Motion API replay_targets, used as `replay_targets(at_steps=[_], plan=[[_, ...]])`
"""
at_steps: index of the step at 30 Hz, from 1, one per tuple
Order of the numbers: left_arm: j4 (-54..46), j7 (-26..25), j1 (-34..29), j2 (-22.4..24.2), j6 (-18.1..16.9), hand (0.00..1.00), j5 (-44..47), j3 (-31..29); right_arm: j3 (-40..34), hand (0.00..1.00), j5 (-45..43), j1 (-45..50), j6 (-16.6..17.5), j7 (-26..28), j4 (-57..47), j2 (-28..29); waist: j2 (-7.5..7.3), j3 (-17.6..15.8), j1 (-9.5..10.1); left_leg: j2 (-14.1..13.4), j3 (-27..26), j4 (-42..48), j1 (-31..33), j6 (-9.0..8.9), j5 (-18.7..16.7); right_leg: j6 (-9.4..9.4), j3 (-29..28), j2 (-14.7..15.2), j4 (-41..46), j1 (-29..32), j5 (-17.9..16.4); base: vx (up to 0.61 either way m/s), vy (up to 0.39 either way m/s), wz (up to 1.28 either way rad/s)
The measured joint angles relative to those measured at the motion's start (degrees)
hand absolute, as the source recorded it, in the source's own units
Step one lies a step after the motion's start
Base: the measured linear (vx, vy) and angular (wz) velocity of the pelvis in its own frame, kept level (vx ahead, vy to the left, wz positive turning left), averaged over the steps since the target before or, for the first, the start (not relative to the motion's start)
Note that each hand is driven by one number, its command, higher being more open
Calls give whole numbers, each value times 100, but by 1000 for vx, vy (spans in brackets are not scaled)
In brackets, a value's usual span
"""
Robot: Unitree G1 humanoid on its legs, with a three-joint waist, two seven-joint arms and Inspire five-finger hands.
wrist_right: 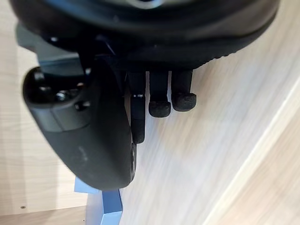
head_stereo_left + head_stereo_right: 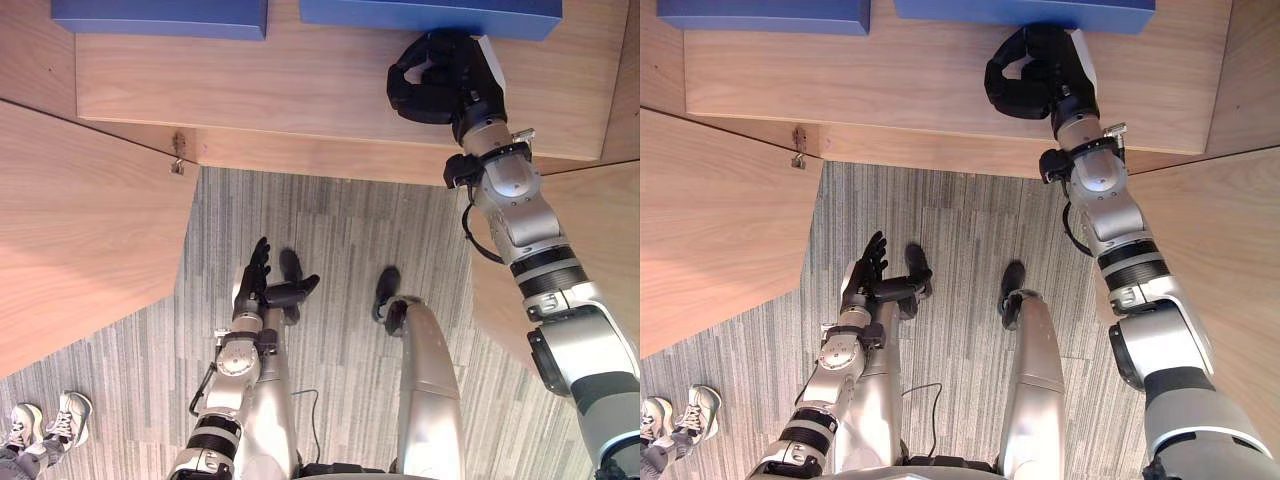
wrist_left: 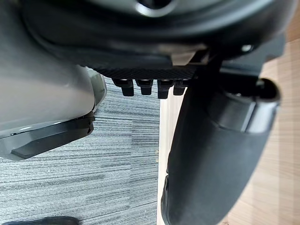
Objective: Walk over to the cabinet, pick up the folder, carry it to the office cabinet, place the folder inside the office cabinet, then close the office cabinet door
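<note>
An office, by the look of it: grey striped carpet covers the floor, a light wood-laminate cabinet stands with its door swung open, blue folders sit on its shelf, and a person's sneakers stand on the carpet.

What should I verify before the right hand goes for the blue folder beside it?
1. Reach: right hand sits at the near edge of the right blue folder: ok.
2. Grasp: not ok; its fingers curl on nothing above the wood shelf.
3. Spare: left hand open, low over the carpet: ok.
4. Apart: left blue folder lies away from both hands: ok.
5. Path: person's shoes clear of walking route: cannot tell.
</note>
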State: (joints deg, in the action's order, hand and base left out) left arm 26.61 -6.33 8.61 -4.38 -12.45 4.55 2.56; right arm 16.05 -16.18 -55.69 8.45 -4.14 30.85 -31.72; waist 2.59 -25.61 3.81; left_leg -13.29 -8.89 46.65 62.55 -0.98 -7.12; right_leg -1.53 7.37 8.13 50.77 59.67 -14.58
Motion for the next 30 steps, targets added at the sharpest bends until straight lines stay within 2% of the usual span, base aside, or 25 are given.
replay_targets(at_steps=[3,8,12,13,18,21,23,26,30], plan=[[22,-32,5,7,-3,100,8,-9,2,0,284,-133,-72,-96,94,145,0,0,-27,-6,-4,-15,0,1,10,1,-2,-10,-25,2,21,-17,-13,-2],[100,-117,42,69,-5,100,140,-108,7,0,194,-709,-137,-101,744,509,-7,4,-114,-9,-27,-169,0,15,123,-12,15,-28,-186,10,144,-58,-22,-3],[117,-146,61,90,-21,100,283,-115,5,0,-558,-1092,-163,-99,1227,726,-8,4,-139,10,-31,-313,20,10,208,-10,79,11,-248,61,216,-80,-30,2],[123,-164,80,114,-21,100,328,-115,4,0,-994,-1240,-186,-98,1386,750,-8,5,-138,25,-39,-414,35,-5,291,22,159,74,-282,96,230,-118,-48,6],[164,-228,155,157,-13,100,356,-115,-52,0,-2080,-1602,-256,-101,1723,766,-8,5,-126,18,-144,-721,66,-32,481,23,422,284,-361,178,281,-101,-48,11],[231,-248,222,200,-22,100,371,-122,-341,0,-2614,-1625,-283,-182,1746,781,-7,6,-75,-2,-211,-948,62,-65,504,15,504,303,-505,181,298,-90,-50,15],[253,-254,248,210,-13,100,379,-127,-483,0,-2791,-1582,-282,-265,1683,806,-8,6,-56,-32,-267,-1041,51,-97,578,11,533,303,-565,173,304,-90,-40,4],[282,-256,250,223,40,100,380,-98,-848,0,-2933,-1063,-296,-516,1175,947,-8,6,-50,-39,-301,-1050,-52,-38,656,5,534,301,-637,23,438,-69,-20,5],[519,-250,186,290,198,100,372,-92,-949,0,-2931,305,-285,-560,247,1230,-10,5,-73,-85,-484,-1104,-639,80,698,-9,484,260,-916,-615,589,16,-10,-5]])
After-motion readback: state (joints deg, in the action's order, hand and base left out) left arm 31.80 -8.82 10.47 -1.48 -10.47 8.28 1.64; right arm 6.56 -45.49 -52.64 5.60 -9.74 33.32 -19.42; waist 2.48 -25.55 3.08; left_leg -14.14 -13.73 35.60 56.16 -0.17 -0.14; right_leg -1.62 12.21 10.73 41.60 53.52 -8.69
